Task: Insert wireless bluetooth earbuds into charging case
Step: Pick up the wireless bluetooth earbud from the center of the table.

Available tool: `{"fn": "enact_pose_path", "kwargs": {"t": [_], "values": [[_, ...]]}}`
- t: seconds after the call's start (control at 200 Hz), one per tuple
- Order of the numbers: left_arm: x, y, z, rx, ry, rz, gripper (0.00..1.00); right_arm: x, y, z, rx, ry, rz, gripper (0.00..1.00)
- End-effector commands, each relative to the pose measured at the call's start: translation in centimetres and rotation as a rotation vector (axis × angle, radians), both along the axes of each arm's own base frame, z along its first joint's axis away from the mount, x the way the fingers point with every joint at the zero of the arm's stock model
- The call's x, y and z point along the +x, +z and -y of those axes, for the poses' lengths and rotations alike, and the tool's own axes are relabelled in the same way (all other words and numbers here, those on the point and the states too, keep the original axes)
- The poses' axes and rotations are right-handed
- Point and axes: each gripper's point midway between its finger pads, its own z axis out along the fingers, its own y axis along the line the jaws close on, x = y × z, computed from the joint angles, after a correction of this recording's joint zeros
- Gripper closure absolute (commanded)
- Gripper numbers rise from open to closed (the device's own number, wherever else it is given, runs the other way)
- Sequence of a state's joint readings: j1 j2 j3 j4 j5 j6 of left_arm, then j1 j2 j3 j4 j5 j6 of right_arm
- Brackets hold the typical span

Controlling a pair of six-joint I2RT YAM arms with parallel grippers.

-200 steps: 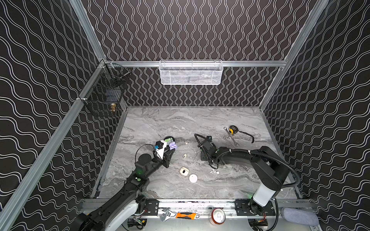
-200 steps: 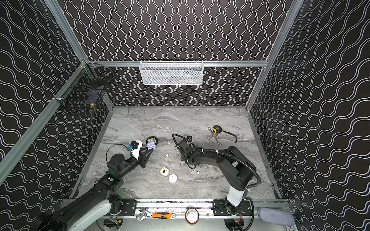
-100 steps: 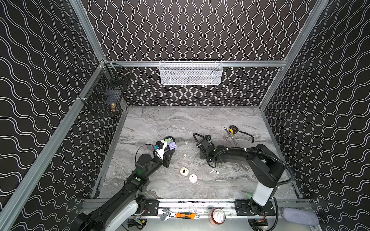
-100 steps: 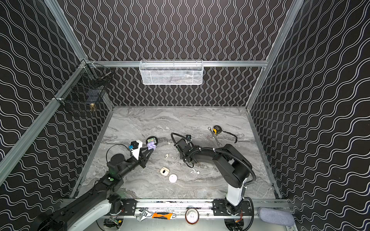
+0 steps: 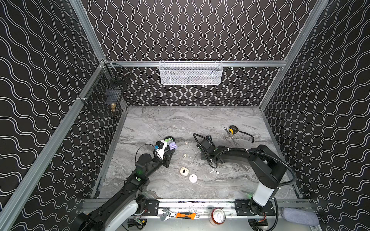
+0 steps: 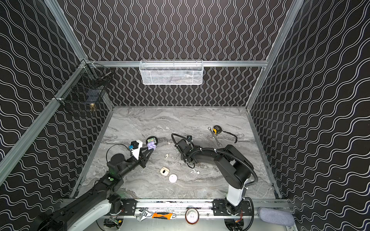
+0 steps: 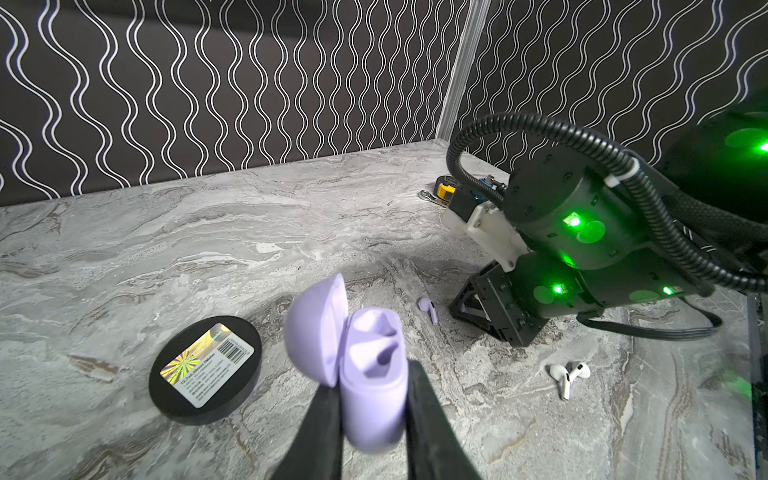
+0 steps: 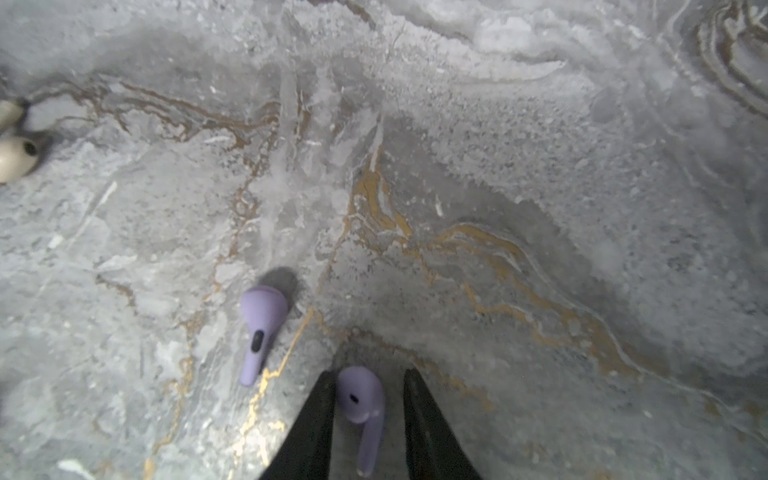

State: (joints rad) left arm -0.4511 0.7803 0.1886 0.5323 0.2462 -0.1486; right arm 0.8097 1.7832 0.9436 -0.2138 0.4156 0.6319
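Left jaws clamped the open lilac case (image 7: 374,395). Right jaws stood apart astride a lilac earbud (image 8: 359,399), ungripped; off-centre closing could flick it away.

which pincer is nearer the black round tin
Left. The left pincer holds the lilac case close by the tin; the right pincer is farther off, straddling a lilac earbud.

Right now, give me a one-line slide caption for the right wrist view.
Right gripper open around one lilac earbud on the marble table; second lilac earbud lies beside it.
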Motion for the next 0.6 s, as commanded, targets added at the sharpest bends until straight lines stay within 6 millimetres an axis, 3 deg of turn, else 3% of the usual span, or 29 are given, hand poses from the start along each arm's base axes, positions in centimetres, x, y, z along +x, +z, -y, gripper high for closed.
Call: {"fn": "enact_pose_path", "kwargs": {"t": [0.0, 0.395, 0.596], "values": [[0.1, 0.9, 0.1, 0.001, -0.005, 0.035, 1.0, -0.4, -0.3, 0.3, -0.003, -0.005, -0.018, 0.68], [0.1, 0.8, 0.1, 0.005, -0.006, 0.035, 1.0, -0.3, -1.2, -0.2, -0.002, 0.002, -0.036, 0.76], [0.1, 0.7, 0.2, 0.003, -0.012, 0.034, 1.0, -0.4, -0.2, 0.0, 0.008, -0.006, -0.013, 0.8]]}}
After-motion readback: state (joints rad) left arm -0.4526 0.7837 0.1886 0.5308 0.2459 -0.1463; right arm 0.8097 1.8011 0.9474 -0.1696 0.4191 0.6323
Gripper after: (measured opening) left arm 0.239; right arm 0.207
